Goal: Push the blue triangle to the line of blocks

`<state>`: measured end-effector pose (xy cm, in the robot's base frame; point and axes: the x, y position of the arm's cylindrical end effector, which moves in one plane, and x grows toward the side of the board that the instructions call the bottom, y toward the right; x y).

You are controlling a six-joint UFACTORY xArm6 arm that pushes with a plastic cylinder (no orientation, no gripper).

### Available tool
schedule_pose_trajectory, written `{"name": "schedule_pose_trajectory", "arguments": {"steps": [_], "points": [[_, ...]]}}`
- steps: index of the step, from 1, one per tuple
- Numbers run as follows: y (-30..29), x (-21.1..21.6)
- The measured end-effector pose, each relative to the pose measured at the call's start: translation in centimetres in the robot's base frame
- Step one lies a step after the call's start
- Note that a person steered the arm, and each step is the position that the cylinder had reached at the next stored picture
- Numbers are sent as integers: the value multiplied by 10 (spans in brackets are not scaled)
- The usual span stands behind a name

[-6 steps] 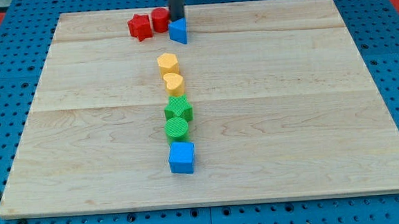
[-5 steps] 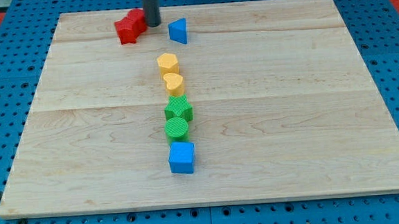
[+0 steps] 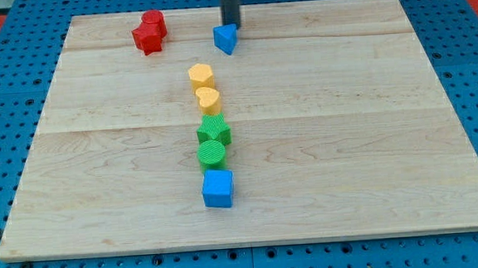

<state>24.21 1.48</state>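
Where the wooden worktop (image 3: 372, 142) comes nearest the view's bottom, a blue cube (image 3: 217, 188) sits as the closest member of a line of blocks running toward the view's top. Just beyond it stands a green cylinder (image 3: 212, 154), touching or nearly touching a green star-shaped block (image 3: 214, 130) behind it. Next comes a yellow heart-shaped block (image 3: 209, 99), and right behind that a yellow hexagonal block (image 3: 200, 74), which ends the line. Farther still, a little toward the view's right of the line's axis and clearly apart from the yellow hexagonal block, lies the blue triangle (image 3: 226, 39). One corner of it points toward the view's bottom, roughly at the line, and its flat edge faces the view's top; it shows no marked long axis, being about as wide as it is deep. Directly behind it, my tip (image 3: 231, 25) touches or almost touches that far edge, with the dark rod rising out of the top of the frame. There is no claw on this arm, so nothing is gripped. Well to the view's left of the triangle, near the far edge of the board, two red blocks sit pressed together: a red star-shaped block (image 3: 145, 37) in front and a red block (image 3: 154, 19) of unclear shape behind it.
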Motion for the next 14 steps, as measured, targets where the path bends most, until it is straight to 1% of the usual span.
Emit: {"name": "schedule_pose_trajectory", "arguments": {"steps": [1, 2, 3, 4, 5, 6, 7, 8, 9, 10, 11, 12, 13, 14], "points": [[29, 36], [12, 38], [5, 16], [-42, 17], [-45, 2], [-86, -8], [-87, 11], [-67, 12], [-70, 12], [-72, -4], [-65, 4], [-65, 31], [-65, 44], [-55, 7]]}}
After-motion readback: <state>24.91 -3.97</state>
